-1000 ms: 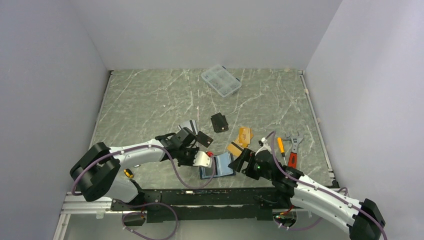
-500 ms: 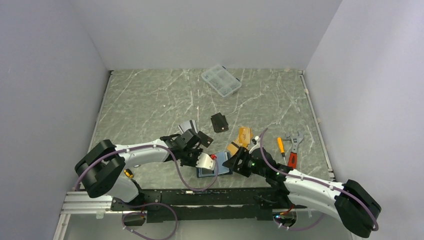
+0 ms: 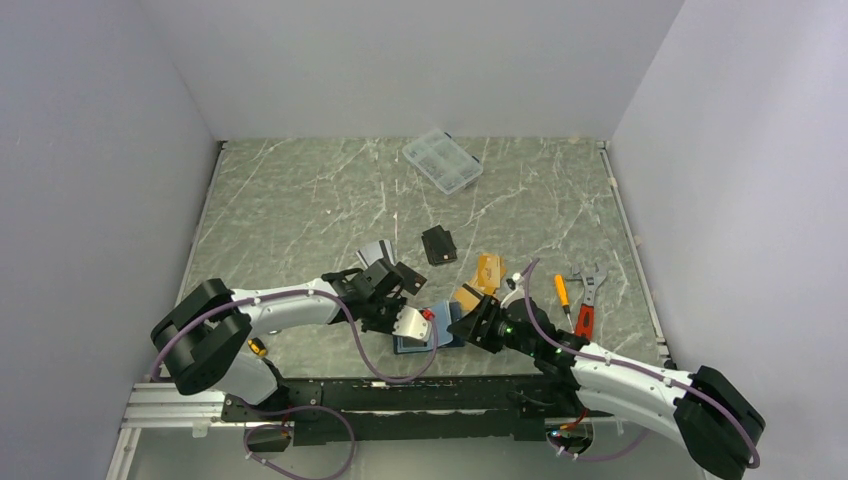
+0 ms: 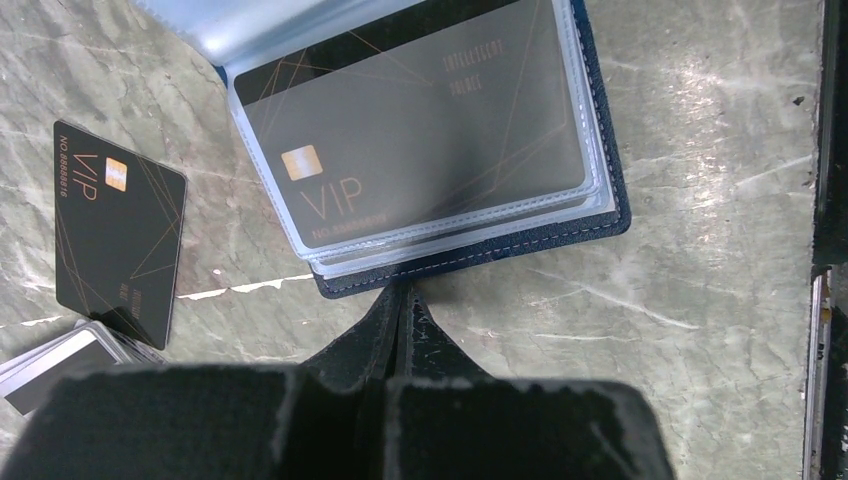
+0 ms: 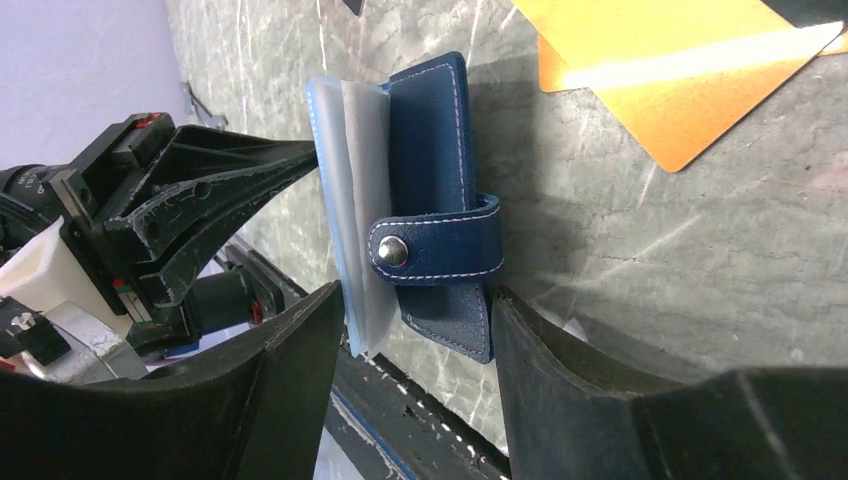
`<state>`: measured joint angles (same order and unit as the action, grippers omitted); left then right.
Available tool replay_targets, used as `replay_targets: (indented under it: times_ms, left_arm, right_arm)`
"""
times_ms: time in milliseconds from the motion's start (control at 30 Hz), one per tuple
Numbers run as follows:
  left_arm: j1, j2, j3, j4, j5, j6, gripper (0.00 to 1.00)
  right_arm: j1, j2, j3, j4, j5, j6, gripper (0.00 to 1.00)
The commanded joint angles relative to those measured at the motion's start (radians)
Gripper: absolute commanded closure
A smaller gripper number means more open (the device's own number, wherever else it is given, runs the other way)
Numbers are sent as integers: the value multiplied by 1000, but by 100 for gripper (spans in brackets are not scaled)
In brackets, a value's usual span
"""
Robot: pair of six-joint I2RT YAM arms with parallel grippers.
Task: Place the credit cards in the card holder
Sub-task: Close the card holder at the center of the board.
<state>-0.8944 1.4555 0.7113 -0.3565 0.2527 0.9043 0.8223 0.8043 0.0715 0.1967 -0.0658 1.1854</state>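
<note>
The navy card holder [image 3: 443,336] lies open near the front edge, its clear sleeves [image 4: 420,130] showing a black VIP card inside. My left gripper [image 4: 405,292] is shut and empty, its tips touching the holder's stitched edge. My right gripper [image 5: 415,340] is open and straddles the holder's [image 5: 430,180] end below the snap tab [image 5: 435,250], one finger [image 5: 560,370] against the cover. Loose credit cards lie around: a black one [image 4: 120,235], silver ones [image 4: 55,360] and an orange one [image 5: 680,70]. From above, my left gripper [image 3: 403,328] and right gripper [image 3: 468,325] flank the holder.
A clear compartment box [image 3: 442,161] sits at the back. Another black card [image 3: 438,244] and orange cards [image 3: 488,268] lie mid-table. A red-handled wrench [image 3: 592,280] and a screwdriver lie to the right. The black front rail [image 4: 835,150] runs close by.
My right gripper has moved left up to the card holder and its jaws have narrowed around it. My left gripper has shifted slightly right and stayed shut.
</note>
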Motion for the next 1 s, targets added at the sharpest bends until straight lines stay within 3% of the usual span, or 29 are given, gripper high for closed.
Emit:
replay_targets:
  times_ms: [0,367,567,667,800,900,967]
  left_arm:
    - [-17,-11,0,4,27,-1,100]
    - [-18,-35,-9,-3,13,-2,100]
    - [-18,-40,-10,-7,10,-3,100]
    - [-18,-48,-12,-11,10,0,100]
    - [-17,-59,-10,-17,12,-1,100]
    - [-17,-61,-10,-21,14,-5,100]
    - [-17,-70,-12,-23,21,-8,100]
  right_arm:
    - [1,-20,28,119,-36,7,41]
    - [3,-78,24,124,-48,3,38]
    - [45,9,92,43,-7,-53,40]
    - [107,74,169,-57,62,-89,32]
    - [148,144,189,-34,97,-86,31]
    - [167,179,215,-62,135,-82,34]
    - [179,214,258,-136,179,-79,41]
